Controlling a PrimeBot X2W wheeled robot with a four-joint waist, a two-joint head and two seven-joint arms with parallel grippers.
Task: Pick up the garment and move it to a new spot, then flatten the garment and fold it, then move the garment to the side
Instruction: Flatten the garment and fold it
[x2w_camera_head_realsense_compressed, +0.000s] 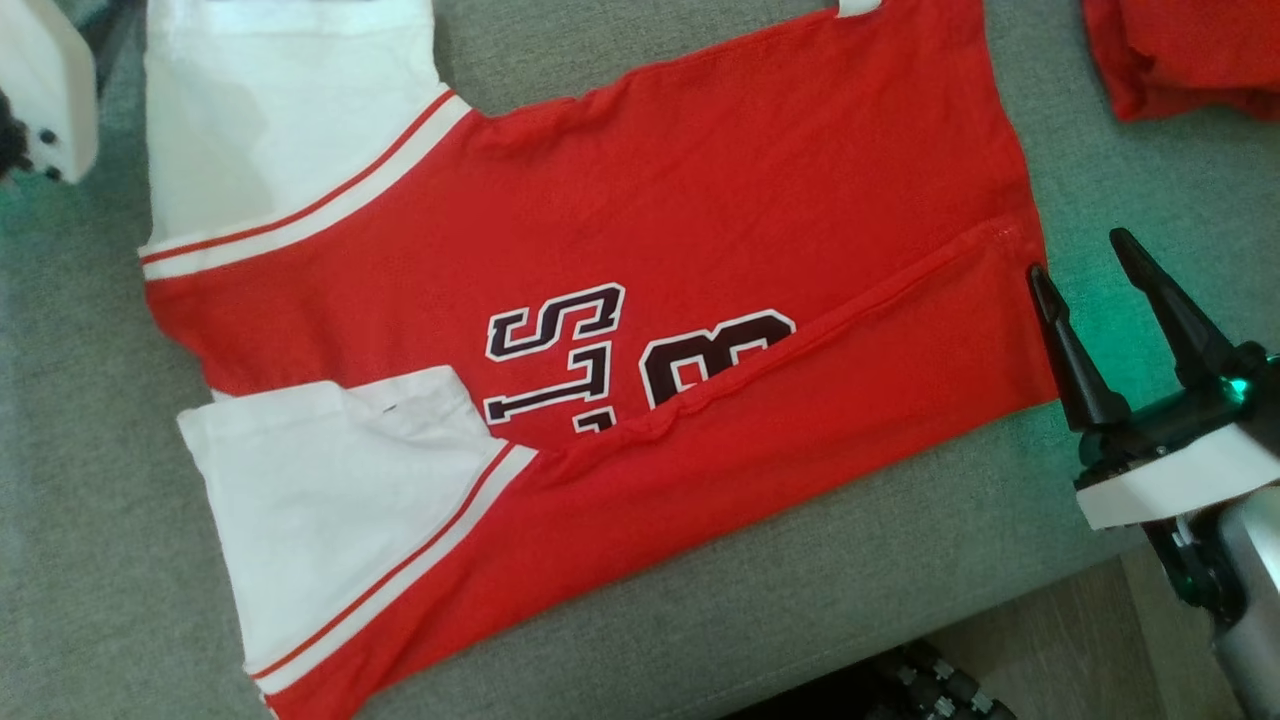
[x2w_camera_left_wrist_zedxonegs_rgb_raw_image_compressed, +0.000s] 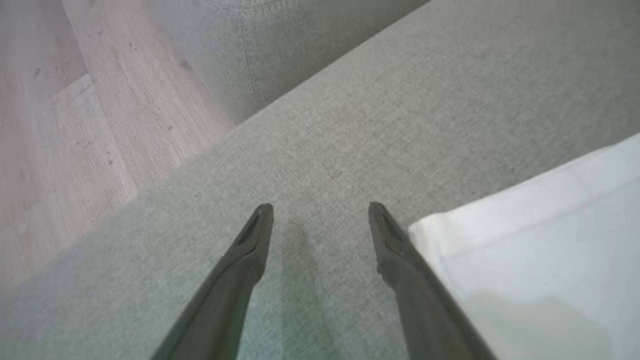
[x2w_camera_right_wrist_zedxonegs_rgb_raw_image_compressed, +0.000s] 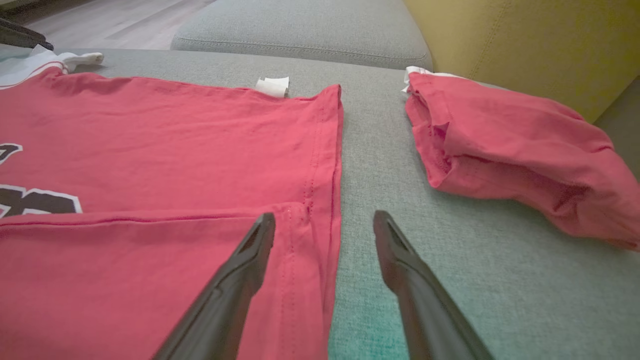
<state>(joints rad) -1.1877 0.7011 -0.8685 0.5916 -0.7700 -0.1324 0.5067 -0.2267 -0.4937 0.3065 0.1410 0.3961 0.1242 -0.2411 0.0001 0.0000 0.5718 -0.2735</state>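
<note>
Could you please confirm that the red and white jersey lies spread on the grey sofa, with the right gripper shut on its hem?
Not quite: the right gripper is open, not shut on the hem. The right wrist view shows its jaws apart, one over the hem of the jersey, the other over the grey sofa. The rest is right.

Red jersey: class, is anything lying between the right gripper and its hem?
Nothing visible does. The open right gripper is already at the red jersey's hem, with one finger over the cloth and the other over bare sofa cushion. A second red garment lies apart, off to the side.
</note>
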